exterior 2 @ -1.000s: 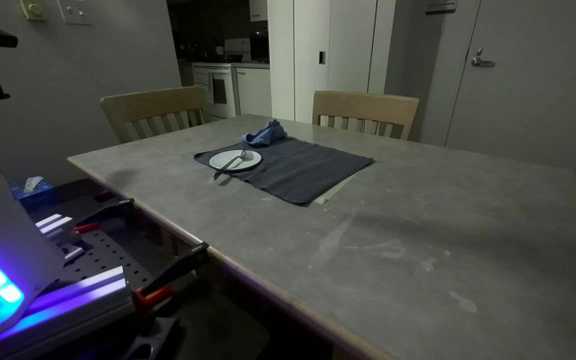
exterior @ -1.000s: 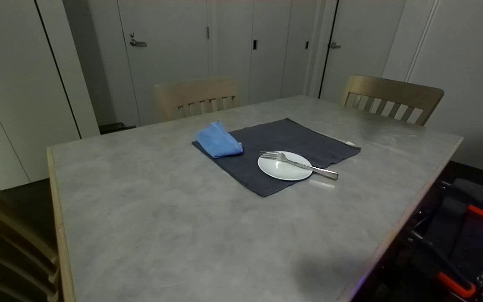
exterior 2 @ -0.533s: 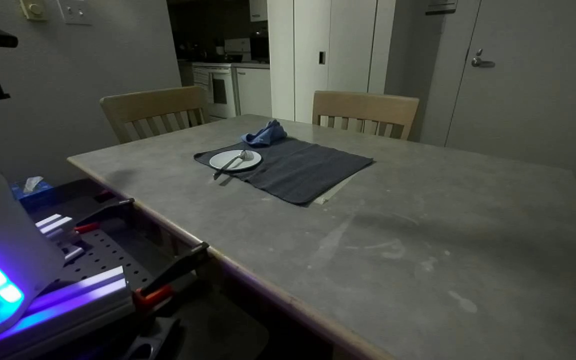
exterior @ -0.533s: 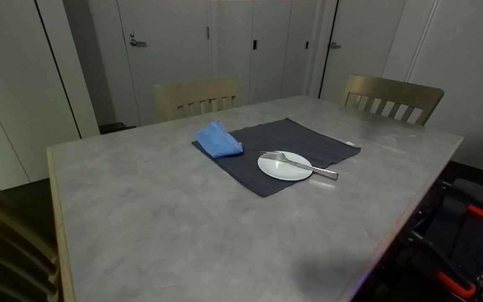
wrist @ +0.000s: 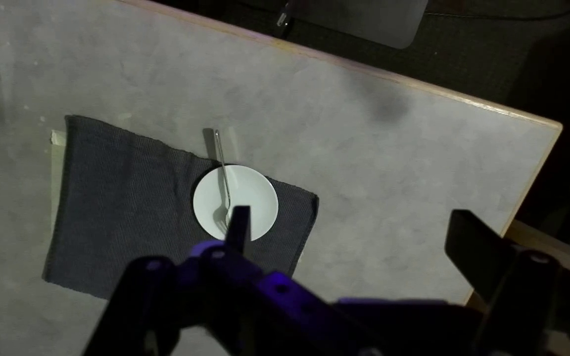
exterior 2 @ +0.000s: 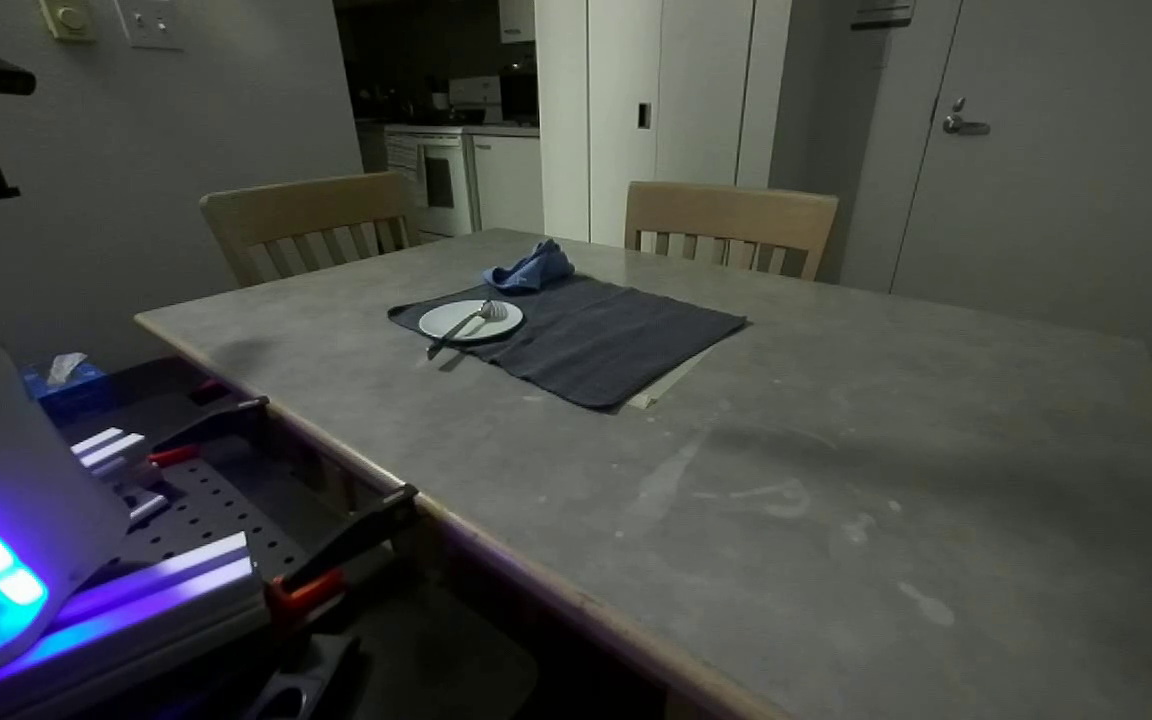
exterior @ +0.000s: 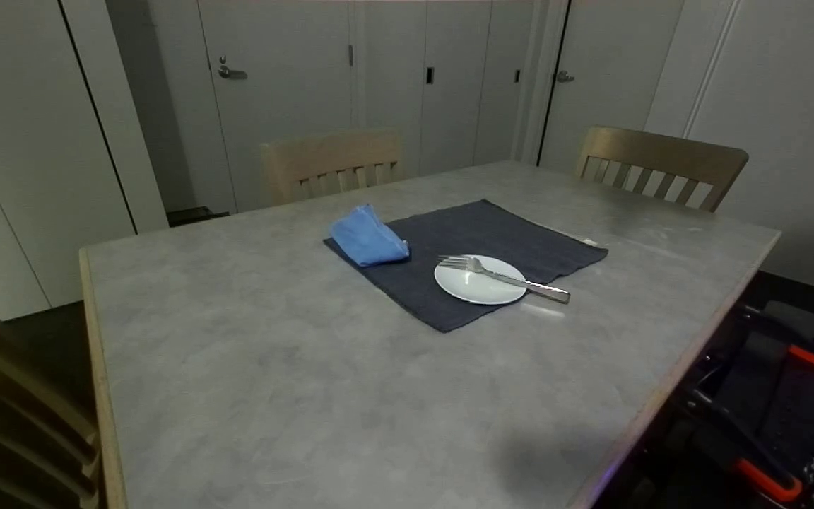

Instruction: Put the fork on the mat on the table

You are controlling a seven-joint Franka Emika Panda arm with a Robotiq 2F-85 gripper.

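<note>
The silvery fork (exterior: 531, 285) lies across the round white plate (exterior: 474, 288) in both exterior views, its tines over the plate and its handle reaching past the rim over the table. It also shows in the wrist view (wrist: 221, 157), where a finger partly covers the tine end. The plate sits near an edge of the dark grey mat (wrist: 117, 207). The mat lies flat on the light grey mottled table (exterior 2: 786, 400). My gripper (wrist: 348, 212) is open with nothing between its fingers, above the table; its left finger overlaps the plate in view. Neither exterior view shows the gripper.
A bright blue folded cloth (exterior: 368, 239) rests on a mat corner; it also shows in an exterior view (exterior 2: 533, 268). Wooden chairs (exterior 2: 731, 220) stand at the table sides. The robot base (exterior 2: 16, 450) and black clamps (exterior 2: 356, 535) are at the table edge.
</note>
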